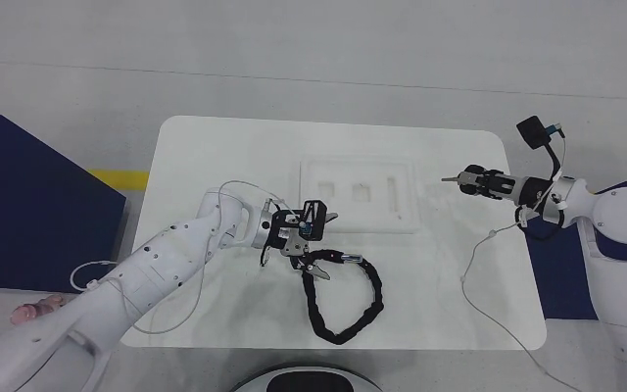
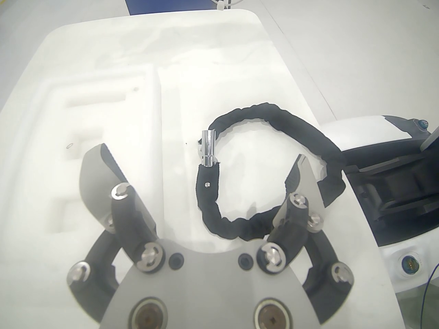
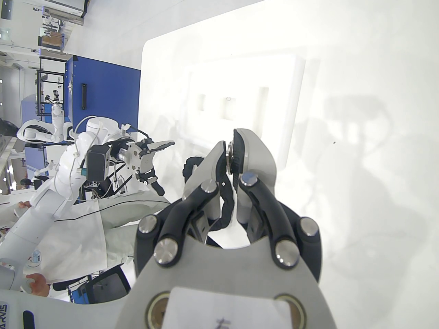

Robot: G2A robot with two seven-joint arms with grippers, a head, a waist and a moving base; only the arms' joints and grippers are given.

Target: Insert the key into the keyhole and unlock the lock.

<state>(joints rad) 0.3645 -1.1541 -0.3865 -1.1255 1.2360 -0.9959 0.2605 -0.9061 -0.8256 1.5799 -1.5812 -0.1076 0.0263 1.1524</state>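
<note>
The looped chain lock lies on the white table, just beside the foam tray. Its cloth-sleeved chain looks heavy and floppy, so it would likely sag if lifted. The left gripper hangs over it, jaws spread wide and empty. The rigid chrome cylinder seems the firmest place to hold. The right gripper, well apart, pinches the small key.

White table; foam tray, black chain lock beside it
</note>
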